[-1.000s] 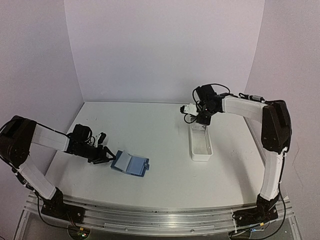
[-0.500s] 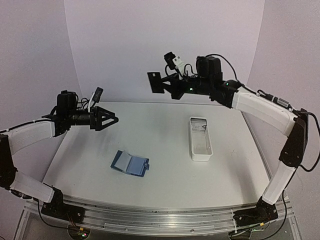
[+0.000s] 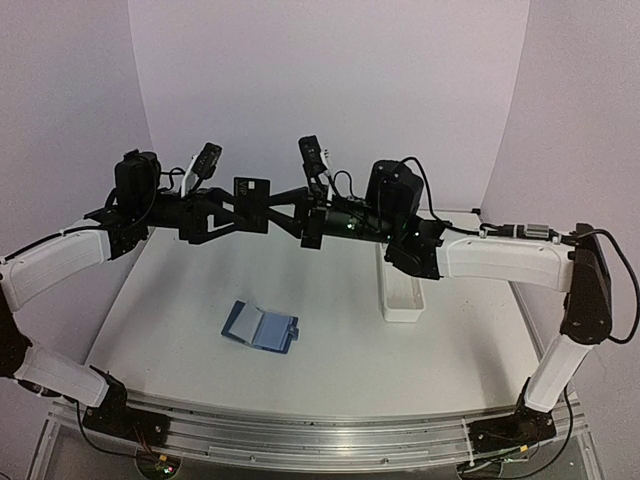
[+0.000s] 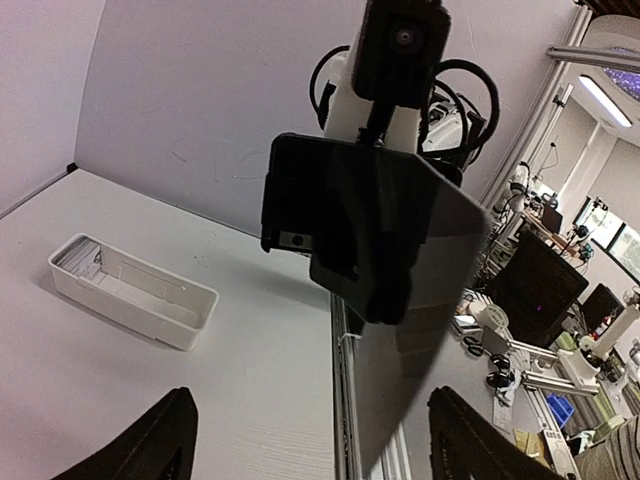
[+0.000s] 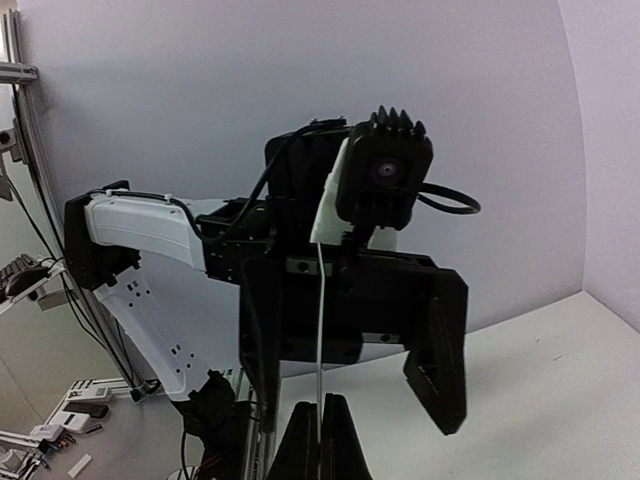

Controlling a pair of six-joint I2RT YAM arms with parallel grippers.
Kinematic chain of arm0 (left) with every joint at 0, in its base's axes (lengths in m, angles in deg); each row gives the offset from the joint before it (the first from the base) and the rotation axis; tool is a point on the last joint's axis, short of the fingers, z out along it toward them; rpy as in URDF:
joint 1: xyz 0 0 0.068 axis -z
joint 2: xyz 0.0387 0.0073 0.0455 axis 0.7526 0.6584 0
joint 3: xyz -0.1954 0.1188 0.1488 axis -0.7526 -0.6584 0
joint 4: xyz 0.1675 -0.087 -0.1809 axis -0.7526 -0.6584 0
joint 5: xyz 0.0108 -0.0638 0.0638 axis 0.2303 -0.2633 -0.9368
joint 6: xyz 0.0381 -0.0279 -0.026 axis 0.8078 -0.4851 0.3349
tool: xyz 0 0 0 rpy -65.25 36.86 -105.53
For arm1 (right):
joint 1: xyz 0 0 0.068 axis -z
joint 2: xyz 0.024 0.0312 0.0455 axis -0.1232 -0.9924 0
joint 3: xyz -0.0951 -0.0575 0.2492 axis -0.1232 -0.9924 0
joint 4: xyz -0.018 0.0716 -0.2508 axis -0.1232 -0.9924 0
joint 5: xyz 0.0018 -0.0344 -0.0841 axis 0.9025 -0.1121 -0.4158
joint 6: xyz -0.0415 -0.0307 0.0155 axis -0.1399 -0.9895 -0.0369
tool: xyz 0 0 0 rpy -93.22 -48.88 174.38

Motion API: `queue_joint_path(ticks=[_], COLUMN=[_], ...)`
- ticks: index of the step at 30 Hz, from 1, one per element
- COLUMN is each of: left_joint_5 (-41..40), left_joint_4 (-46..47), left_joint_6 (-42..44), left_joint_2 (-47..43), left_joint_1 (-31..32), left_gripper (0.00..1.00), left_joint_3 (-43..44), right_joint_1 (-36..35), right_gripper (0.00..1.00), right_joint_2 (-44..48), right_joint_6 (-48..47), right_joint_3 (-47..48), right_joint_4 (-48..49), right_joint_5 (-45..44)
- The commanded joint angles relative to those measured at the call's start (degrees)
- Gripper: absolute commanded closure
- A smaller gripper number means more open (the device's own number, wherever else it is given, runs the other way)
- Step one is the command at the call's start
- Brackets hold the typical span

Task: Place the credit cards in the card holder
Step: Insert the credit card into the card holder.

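Both arms have swung up to meet mid-air: my right gripper pinches a dark credit card between the spread fingers of my left gripper. Below, the blue card holder lies open on the table, apart from the white tray.

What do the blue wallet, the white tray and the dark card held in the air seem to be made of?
The wallet: probably matte faux leather or fabric; soft-looking blue panels meet at a fold. The tray: likely hard plastic, smooth white, with thin straight walls. The card: apparently stiff plastic, dark and glossy; it looks flat and shows faint reflections.
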Motion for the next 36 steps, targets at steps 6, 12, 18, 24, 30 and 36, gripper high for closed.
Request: queue_joint_path(ticks=[6, 12, 18, 24, 30, 36], left_joint_5=[0.5, 0.3, -22.3, -26.8, -31.3, -34.3], left_joint_4=[4.5, 4.6, -15.9, -13.4, -14.8, -11.3], left_joint_6=[-7.8, -10.6, -11.5, -11.5, -10.4, -9.4], left_joint_2=[-2.0, -3.7, -2.5, -0.6, 6.3, 8.8], left_joint_1=[1.7, 1.9, 1.9, 2.0, 2.3, 3.2], left_gripper=[0.79, 1.00, 1.00, 1.00, 1.00, 1.00], left_joint_3=[4.3, 2.4, -3.1, -15.0, -19.0, -20.8], right_joint_1=[-1.5, -1.5, -1.5, -2.9, -3.8, -4.8], right_gripper=[1.00, 1.00, 0.48, 0.33, 0.32, 0.33], right_joint_2=[1.4, 0.7, -1.0, -7.3, -14.4, -21.9], right_joint_6=[1.3, 2.9, 15.3, 29.8, 37.2, 37.9], right_joint_3=[-2.2, -3.4, -3.5, -0.9, 1.4, 5.8], right_joint_4=[5.4, 3.7, -18.8, -39.1, -45.5, -45.5], right_joint_5=[-1.1, -5.1, -33.4, -38.1, -33.4, -28.0])
